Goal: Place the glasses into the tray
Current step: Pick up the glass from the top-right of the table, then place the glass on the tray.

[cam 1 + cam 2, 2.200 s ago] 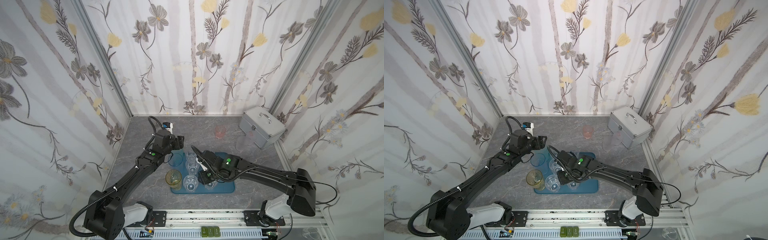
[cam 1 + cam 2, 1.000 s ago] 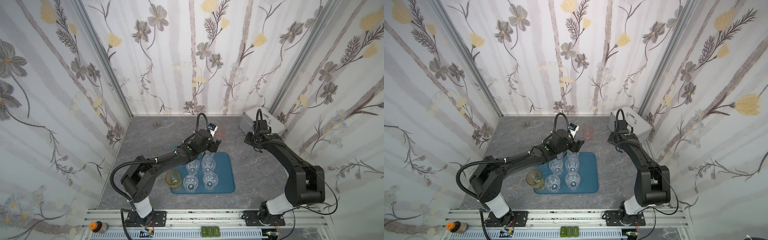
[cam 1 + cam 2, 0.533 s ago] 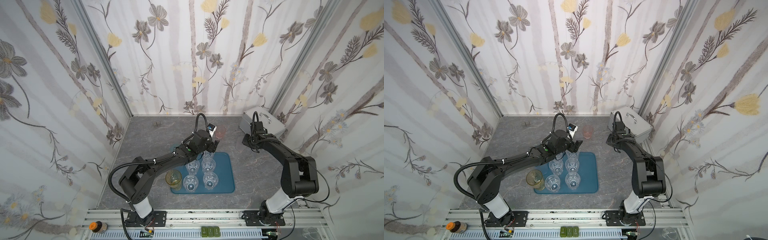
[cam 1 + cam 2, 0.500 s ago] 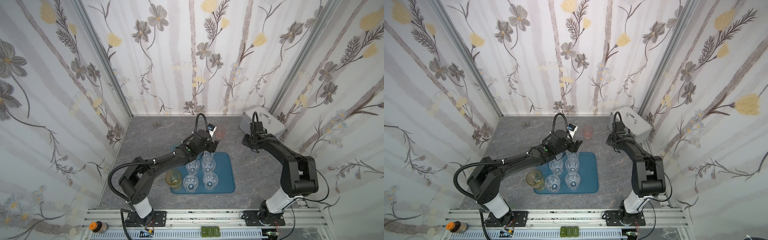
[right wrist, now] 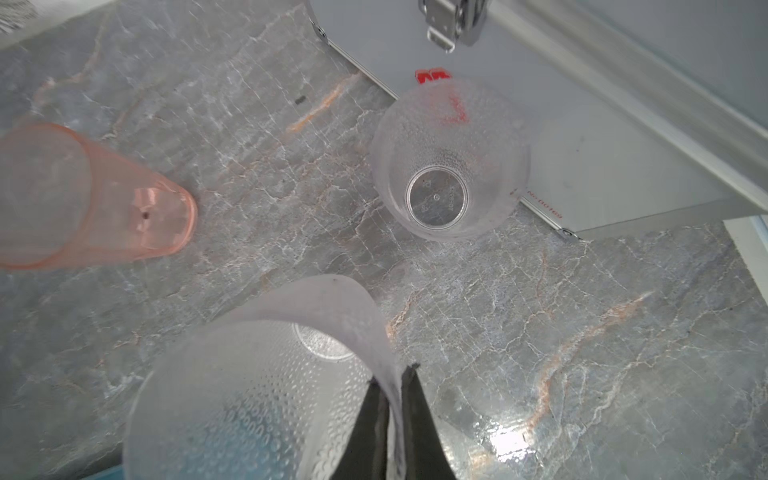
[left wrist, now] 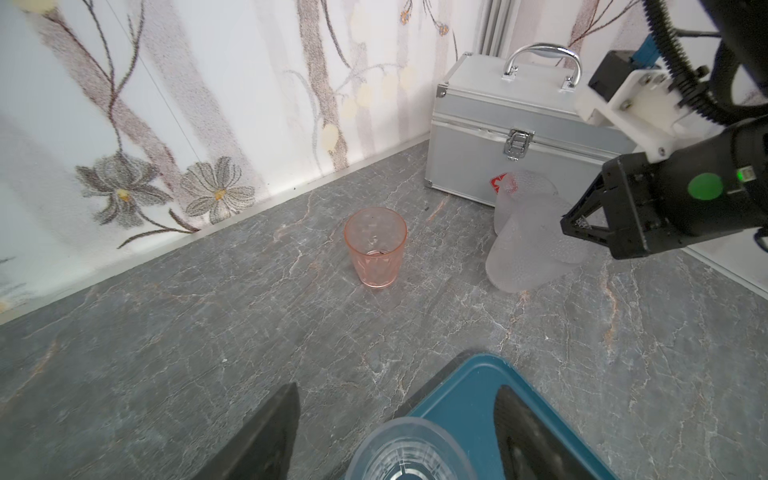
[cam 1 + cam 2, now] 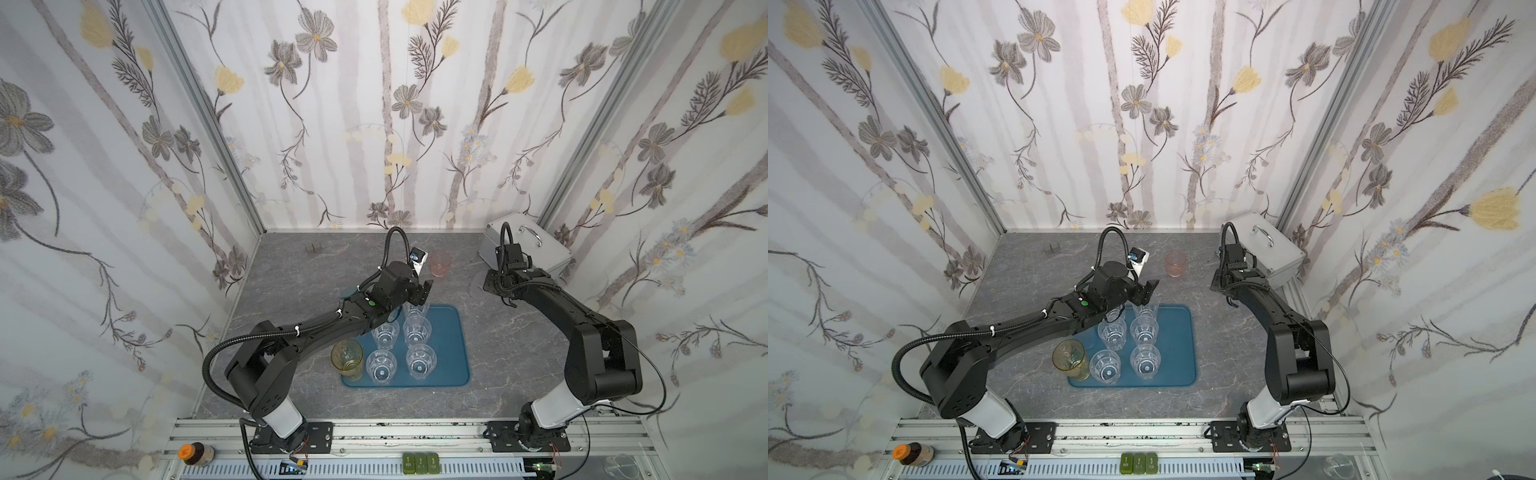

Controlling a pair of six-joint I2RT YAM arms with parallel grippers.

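The teal tray (image 7: 453,332) holds several clear glasses (image 7: 417,330), and an amber one (image 7: 347,357) stands at its near left corner. My left gripper (image 6: 397,436) is open, its fingers either side of a clear glass (image 6: 409,451) near the middle of the tray's far edge, with a gap on each side. My right gripper (image 5: 392,374) is shut on the rim wall of a frosted glass (image 6: 528,249) on the table in front of the case. A second frosted glass (image 5: 449,162) stands behind it. A pink glass (image 7: 439,264) stands alone beyond the tray.
A silver metal case (image 7: 528,249) with a handle sits in the back right corner, close behind the frosted glasses. A small dark block (image 7: 311,248) lies near the back wall. Floral walls close in three sides of the grey marble table (image 7: 498,353).
My right jaws have closed on the frosted glass's rim. The left gripper stays over the tray's far edge, its fingers a little wider.
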